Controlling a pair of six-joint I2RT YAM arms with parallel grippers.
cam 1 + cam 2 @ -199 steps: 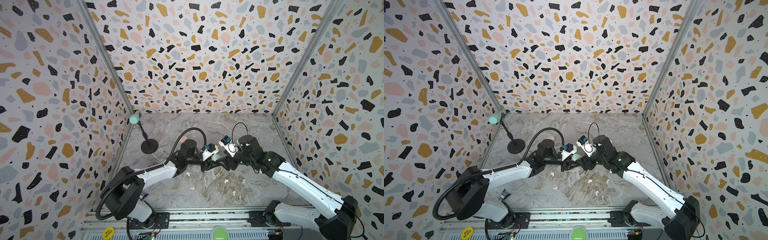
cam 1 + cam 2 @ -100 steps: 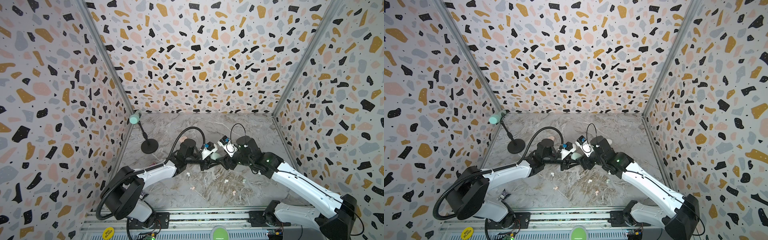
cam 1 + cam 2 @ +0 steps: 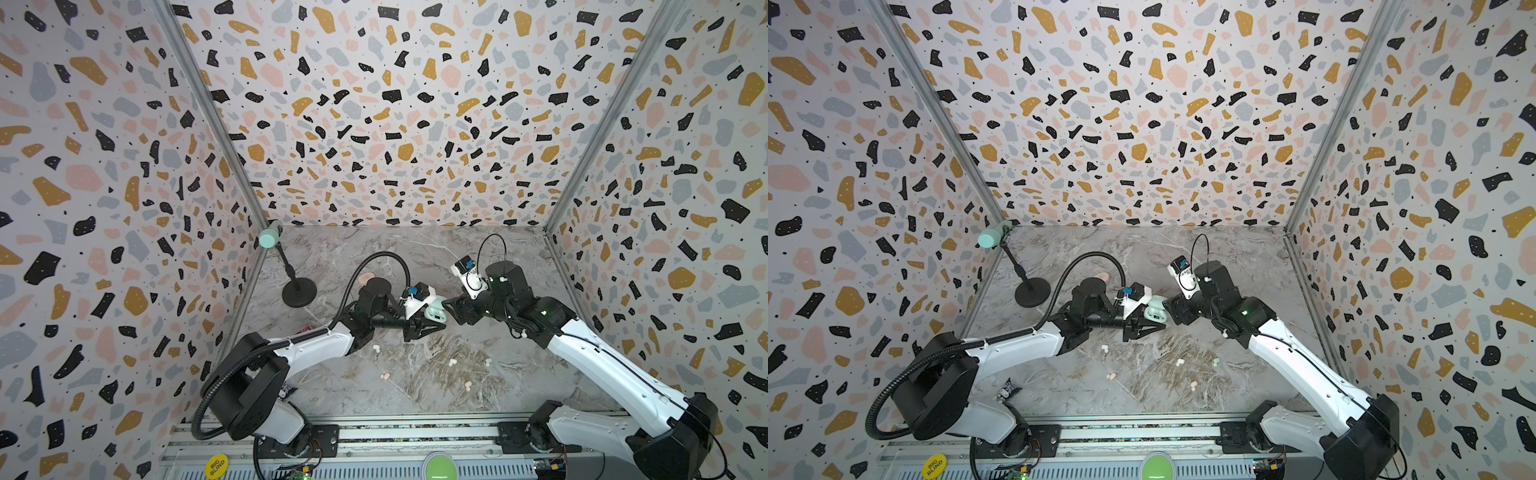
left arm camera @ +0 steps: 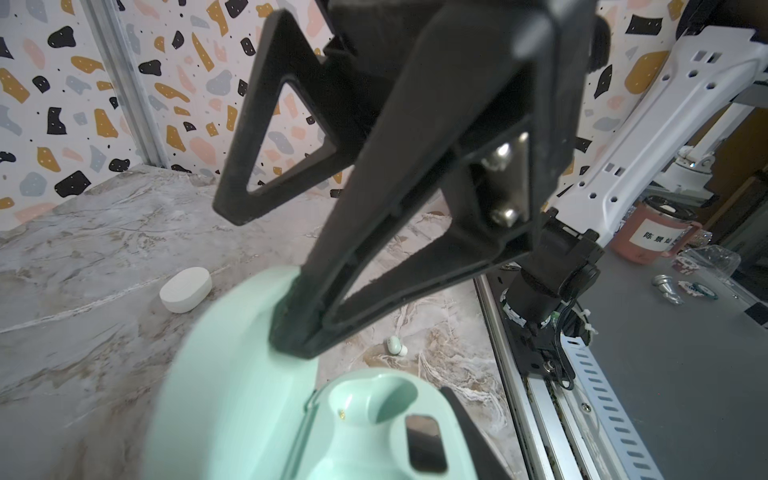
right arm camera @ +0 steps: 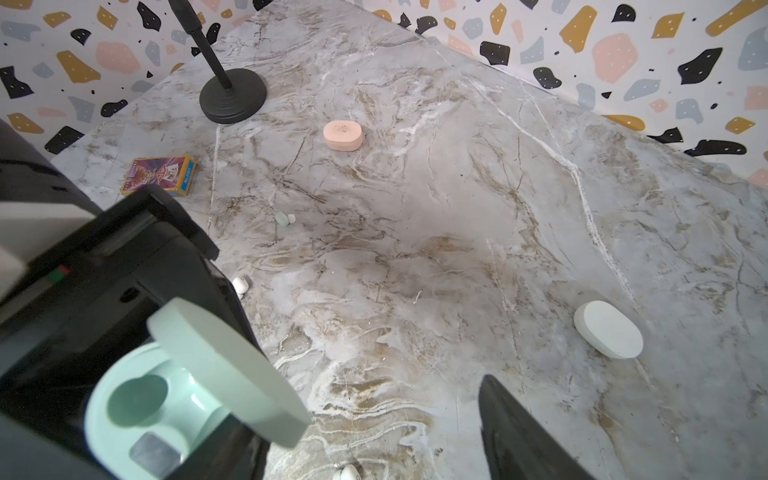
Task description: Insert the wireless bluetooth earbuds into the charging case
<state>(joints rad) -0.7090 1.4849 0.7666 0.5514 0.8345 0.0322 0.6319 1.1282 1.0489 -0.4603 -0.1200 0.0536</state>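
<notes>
Your left gripper (image 3: pixel 430 321) is clamped on the mint charging case (image 4: pixel 357 436), which has its lid open, mid-table. Your right gripper (image 3: pixel 451 309) sits just at the case's 3 o'clock with its jaws wide, holding nothing. In both top views, 5 earbuds (image 3: pixel 452 362) lie loose on the marble table (image 3: pixel 415 257), between 4 and 8 o'clock of the case.

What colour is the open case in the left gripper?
Mint green, lid and base alike. The case shows best in the left wrist view.
</notes>
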